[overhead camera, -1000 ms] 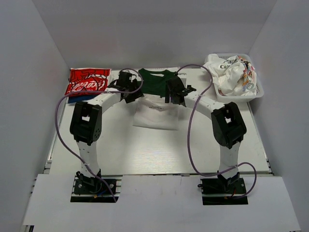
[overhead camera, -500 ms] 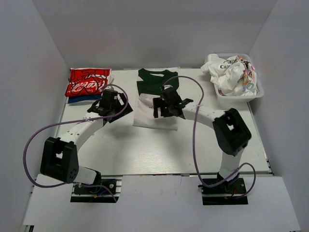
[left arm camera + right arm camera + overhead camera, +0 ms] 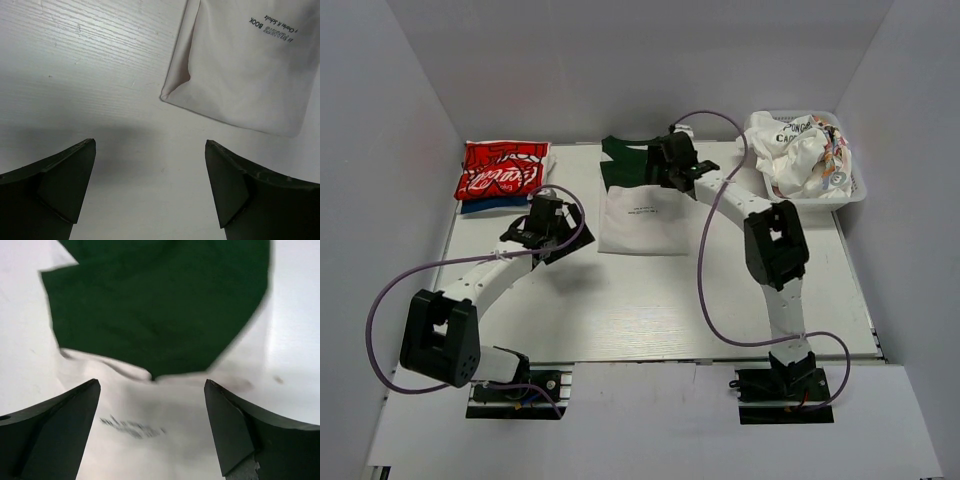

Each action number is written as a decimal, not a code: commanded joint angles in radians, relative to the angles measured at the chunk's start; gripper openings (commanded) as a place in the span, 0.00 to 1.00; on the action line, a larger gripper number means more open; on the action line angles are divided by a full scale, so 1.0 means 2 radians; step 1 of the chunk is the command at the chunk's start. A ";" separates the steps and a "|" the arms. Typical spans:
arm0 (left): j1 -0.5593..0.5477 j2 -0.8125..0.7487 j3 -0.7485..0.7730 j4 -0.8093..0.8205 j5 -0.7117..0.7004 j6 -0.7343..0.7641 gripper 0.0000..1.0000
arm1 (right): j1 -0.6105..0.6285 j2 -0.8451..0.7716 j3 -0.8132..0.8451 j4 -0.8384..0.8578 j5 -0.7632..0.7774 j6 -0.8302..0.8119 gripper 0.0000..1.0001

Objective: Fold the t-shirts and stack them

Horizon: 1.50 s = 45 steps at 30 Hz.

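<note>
T-shirts lie in three spots on the table (image 3: 620,300). The off-white tee (image 3: 642,215) is folded flat in the middle, print up, with its own dark green part showing at the far end. The red Coca-Cola tee (image 3: 503,168) sits folded at the far left corner on a blue cloth (image 3: 480,206), and crumpled white tees (image 3: 800,160) fill the white basket (image 3: 820,203) at the far right. Left gripper (image 3: 550,222) hangs over bare tabletop just left of the off-white tee, jaws spread wide, holding nothing. Right gripper (image 3: 662,172) hovers over the green part's right side, jaws equally wide and empty.
</note>
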 commanded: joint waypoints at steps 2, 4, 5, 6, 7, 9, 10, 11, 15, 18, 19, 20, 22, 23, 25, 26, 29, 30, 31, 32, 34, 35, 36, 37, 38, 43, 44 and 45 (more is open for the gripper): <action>-0.010 0.025 0.024 0.023 0.032 0.023 1.00 | 0.000 -0.106 -0.125 0.015 -0.021 0.002 0.90; -0.010 0.058 0.032 0.037 0.053 0.034 1.00 | 0.000 -0.151 -0.190 0.018 -0.025 0.020 0.90; -0.010 0.069 0.032 0.044 0.066 0.040 1.00 | -0.004 -0.184 -0.214 0.025 -0.035 0.033 0.90; -0.010 0.080 0.038 0.050 0.072 0.040 1.00 | -0.005 -0.202 -0.290 0.030 -0.046 0.039 0.90; -0.010 0.101 0.038 0.055 0.084 0.044 0.97 | -0.007 -0.247 -0.316 0.063 -0.052 0.047 0.90; -0.010 0.121 0.048 0.071 0.095 0.044 0.91 | -0.010 -0.271 -0.396 0.073 -0.081 0.057 0.90; -0.010 0.131 0.048 0.077 0.112 0.050 0.88 | -0.014 -0.294 -0.412 0.081 -0.094 0.064 0.90; -0.010 0.140 0.053 0.088 0.117 0.050 0.85 | -0.018 -0.300 -0.425 0.086 -0.100 0.066 0.90; -0.010 0.184 0.063 0.100 0.117 0.050 0.68 | -0.025 -0.293 -0.471 0.102 -0.139 0.069 0.90; -0.010 0.213 0.078 0.095 0.123 0.050 0.51 | -0.029 -0.264 -0.465 0.117 -0.157 0.067 0.90; -0.010 0.218 0.078 0.095 0.123 0.050 0.47 | -0.029 -0.257 -0.462 0.121 -0.160 0.070 0.90; -0.010 0.224 0.078 0.095 0.123 0.050 0.42 | -0.029 -0.239 -0.461 0.123 -0.161 0.074 0.90; -0.010 0.224 0.078 0.099 0.127 0.050 0.30 | -0.033 -0.231 -0.464 0.140 -0.162 0.081 0.86; -0.010 0.230 0.078 0.104 0.127 0.050 0.24 | -0.036 -0.225 -0.466 0.145 -0.159 0.085 0.85; -0.010 0.236 0.078 0.105 0.127 0.050 0.03 | -0.039 -0.216 -0.469 0.163 -0.157 0.091 0.75; -0.010 0.236 0.078 0.105 0.127 0.050 0.00 | -0.039 -0.208 -0.467 0.166 -0.159 0.093 0.70; -0.010 0.240 0.078 0.095 0.127 0.050 0.00 | -0.042 -0.201 -0.465 0.157 -0.162 0.100 0.30; -0.010 0.233 0.071 0.095 0.127 0.050 0.00 | -0.040 -0.213 -0.468 0.154 -0.161 0.101 0.16; -0.010 0.218 0.066 0.095 0.127 0.050 0.00 | -0.039 -0.219 -0.473 0.154 -0.157 0.100 0.11; -0.010 0.206 0.061 0.091 0.127 0.050 0.00 | -0.039 -0.227 -0.489 0.154 -0.160 0.100 0.08; -0.014 0.174 0.030 0.091 0.127 0.050 0.00 | -0.035 -0.274 -0.504 0.145 -0.164 0.099 0.00; -0.019 0.132 0.016 0.095 0.132 0.050 0.00 | -0.033 -0.287 -0.526 0.128 -0.169 0.097 0.00; -0.029 0.109 -0.010 0.095 0.132 0.050 0.00 | -0.030 -0.316 -0.533 0.115 -0.179 0.089 0.00; -0.034 0.086 -0.021 0.091 0.132 0.050 0.00 | -0.027 -0.344 -0.545 0.064 -0.181 0.088 0.00; -0.040 0.062 -0.030 0.075 0.132 0.050 0.00 | -0.017 -0.374 -0.553 0.054 -0.178 0.088 0.00; -0.074 -0.117 -0.088 0.046 0.120 0.030 0.00 | 0.004 -0.518 -0.607 -0.004 -0.184 0.085 0.00; -0.074 -0.136 -0.093 0.040 0.125 0.025 0.00 | 0.010 -0.529 -0.606 -0.022 -0.191 0.084 0.00; -0.079 -0.151 -0.093 0.040 0.129 0.025 0.00 | 0.011 -0.541 -0.597 -0.024 -0.195 0.077 0.00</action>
